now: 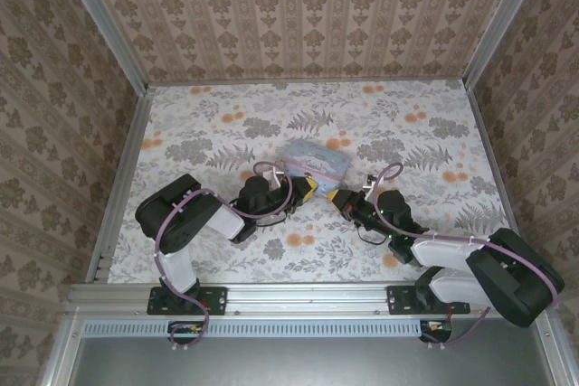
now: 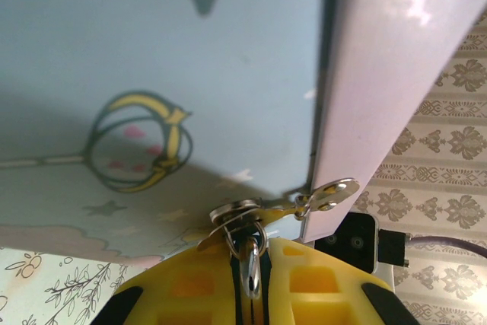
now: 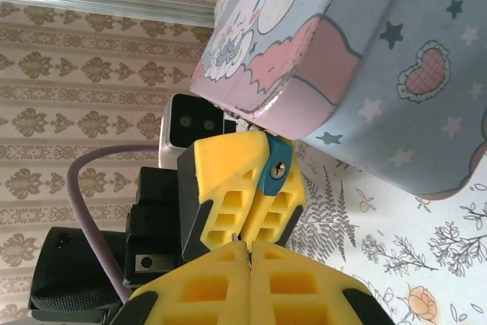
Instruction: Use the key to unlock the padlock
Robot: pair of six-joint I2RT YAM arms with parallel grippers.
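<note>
Your left claw [image 1: 306, 189] is clenched on the small bluish-teal padlock [image 3: 275, 168]. Its thin shackle hangs in the metal hasp [image 2: 242, 211] of the pale blue cartoon-printed tin [image 1: 317, 162], at 12 o'clock from this claw. Your right claw [image 3: 249, 249] is clenched at 3 o'clock of it; whether it grips a key cannot be told. You seem to be at the step of presenting the lock. Next, the key must line up with the keyhole. The tin edge is very near; the flowered table [image 1: 226, 133] gives open room at 6 o'clock.
</note>
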